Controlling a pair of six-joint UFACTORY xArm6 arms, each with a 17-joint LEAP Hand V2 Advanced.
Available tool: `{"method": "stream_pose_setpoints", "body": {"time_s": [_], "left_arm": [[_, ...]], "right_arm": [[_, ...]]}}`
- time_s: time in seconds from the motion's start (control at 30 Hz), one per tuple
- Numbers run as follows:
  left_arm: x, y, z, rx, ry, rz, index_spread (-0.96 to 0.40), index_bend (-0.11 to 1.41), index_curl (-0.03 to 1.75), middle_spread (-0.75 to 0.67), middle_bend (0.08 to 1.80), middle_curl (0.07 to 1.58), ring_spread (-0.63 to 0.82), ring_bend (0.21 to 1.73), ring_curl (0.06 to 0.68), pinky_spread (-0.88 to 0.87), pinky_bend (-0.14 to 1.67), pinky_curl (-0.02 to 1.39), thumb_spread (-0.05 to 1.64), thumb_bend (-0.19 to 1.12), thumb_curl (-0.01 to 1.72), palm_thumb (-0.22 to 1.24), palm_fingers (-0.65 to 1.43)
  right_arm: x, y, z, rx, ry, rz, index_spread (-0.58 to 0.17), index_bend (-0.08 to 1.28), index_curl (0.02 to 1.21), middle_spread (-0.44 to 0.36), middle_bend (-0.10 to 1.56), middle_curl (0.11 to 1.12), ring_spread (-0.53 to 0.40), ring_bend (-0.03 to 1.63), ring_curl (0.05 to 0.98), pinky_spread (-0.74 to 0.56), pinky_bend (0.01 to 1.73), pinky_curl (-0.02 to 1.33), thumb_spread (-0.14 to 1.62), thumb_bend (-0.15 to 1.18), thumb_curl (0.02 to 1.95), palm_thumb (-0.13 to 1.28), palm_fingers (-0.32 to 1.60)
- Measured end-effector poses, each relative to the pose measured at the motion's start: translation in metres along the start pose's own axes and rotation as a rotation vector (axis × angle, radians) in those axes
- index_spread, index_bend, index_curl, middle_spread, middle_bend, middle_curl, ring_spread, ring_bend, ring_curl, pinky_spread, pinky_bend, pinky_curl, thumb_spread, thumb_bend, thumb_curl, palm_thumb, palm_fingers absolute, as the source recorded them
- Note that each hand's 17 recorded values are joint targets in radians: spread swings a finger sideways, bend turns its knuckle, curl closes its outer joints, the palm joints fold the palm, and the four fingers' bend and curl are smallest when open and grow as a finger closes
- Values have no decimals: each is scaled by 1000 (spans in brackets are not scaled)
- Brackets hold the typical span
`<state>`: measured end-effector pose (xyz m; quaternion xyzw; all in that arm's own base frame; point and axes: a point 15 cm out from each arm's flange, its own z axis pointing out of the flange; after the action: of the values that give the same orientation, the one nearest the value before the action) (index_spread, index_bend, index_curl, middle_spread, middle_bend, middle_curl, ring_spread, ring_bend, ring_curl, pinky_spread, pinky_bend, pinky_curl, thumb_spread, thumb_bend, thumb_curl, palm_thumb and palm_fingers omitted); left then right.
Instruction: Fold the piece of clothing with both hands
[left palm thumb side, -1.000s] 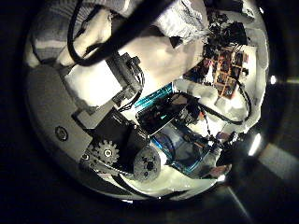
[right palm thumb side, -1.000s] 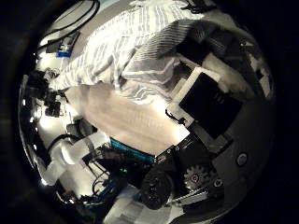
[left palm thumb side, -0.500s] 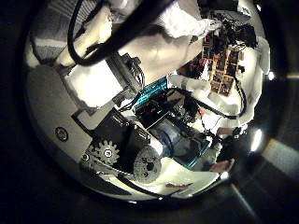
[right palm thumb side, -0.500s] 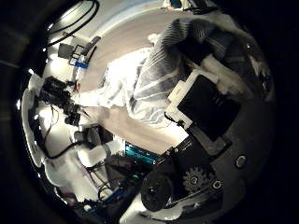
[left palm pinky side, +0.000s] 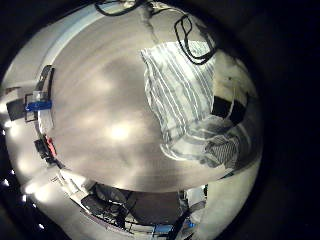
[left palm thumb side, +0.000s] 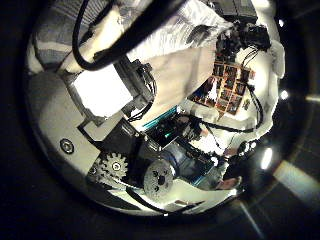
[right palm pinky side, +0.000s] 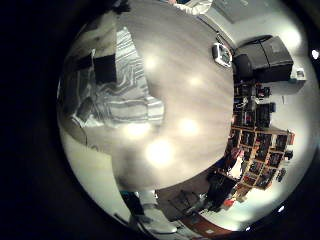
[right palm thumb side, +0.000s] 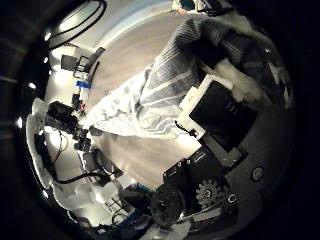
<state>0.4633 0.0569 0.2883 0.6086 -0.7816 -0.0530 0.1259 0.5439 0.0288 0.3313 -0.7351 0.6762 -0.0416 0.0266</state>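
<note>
striped garment, fingers partly buried

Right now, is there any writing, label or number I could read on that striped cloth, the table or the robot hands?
None can be read in these views.
Striped cloth: stripes only, no print or tag visible.
Table: bare wood surface, no markings.
Right robot hand: plain black and white parts, no legible lettering.
Shelves at the room's edge: things on them are too small to read.
</note>
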Motion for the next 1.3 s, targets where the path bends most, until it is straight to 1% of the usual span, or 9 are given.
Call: {"method": "stream_pose_setpoints", "body": {"time_s": [0.27,0.37,0.43,0.53,0.63,0.7,0.9,1.1,1.3], "left_arm": [[-22,-63,32,-2,19,-56,-766,282,1309,-534,988,927,-461,1267,513,-613,961,663,1127,-23,410,606,896],[-22,-79,45,5,26,-67,-720,220,1264,-499,891,912,-435,1134,506,-579,928,694,1133,-31,397,568,493],[-22,-94,50,39,24,-70,-626,150,1207,-378,662,853,-333,1084,481,-458,824,688,1139,-36,385,533,78],[-22,-112,54,92,38,-89,-467,150,1121,-177,463,741,-137,1004,427,-223,685,647,1145,-31,370,494,-102],[-21,-128,48,163,72,-115,-302,139,1018,21,321,640,41,925,379,16,601,590,1151,-26,358,472,-114],[-20,-135,38,210,91,-131,-197,123,942,146,258,588,150,880,356,152,576,561,1156,-24,352,463,-123],[-3,-124,14,224,82,-104,23,109,716,419,158,465,395,737,287,434,493,477,1165,-25,334,415,-163],[11,-109,-10,242,65,-78,99,129,559,493,149,375,491,672,252,533,436,416,1165,-20,323,395,-124],[40,-66,19,127,93,-44,118,139,461,507,153,313,524,633,234,554,405,381,1172,-16,318,403,-97]], "right_arm": [[-7,-38,69,-70,-19,24,-287,1070,895,-151,1328,839,-193,1445,678,-184,1310,806,861,-10,1051,992,1111],[-6,-59,70,3,-18,32,-290,1033,889,-155,1291,825,-196,1440,674,-196,1307,817,904,-58,1002,837,1064],[-2,-75,69,64,-17,38,-307,927,870,-161,1235,799,-200,1405,655,-231,1276,795,969,-59,941,736,979],[18,-88,61,125,-13,65,-341,600,803,-189,1058,742,-240,1399,640,-346,1292,769,1094,-29,842,681,600],[58,-95,44,190,2,121,-394,444,726,-206,890,682,-272,1333,598,-390,1290,729,1189,-25,746,637,382],[83,-94,29,222,13,151,-431,387,662,-239,806,639,-284,1304,557,-392,1269,685,1227,-30,688,597,400],[106,-85,5,281,-59,181,-484,419,619,-258,711,584,-290,1183,493,-267,1075,627,1269,-21,563,520,297],[124,-65,-9,279,-73,206,-486,408,578,-233,703,560,-270,1147,451,-119,951,563,1276,-18,487,517,345],[130,-16,23,183,-82,225,-465,280,529,-224,675,544,-280,1197,452,-175,1021,562,1272,-18,438,514,466]]}}
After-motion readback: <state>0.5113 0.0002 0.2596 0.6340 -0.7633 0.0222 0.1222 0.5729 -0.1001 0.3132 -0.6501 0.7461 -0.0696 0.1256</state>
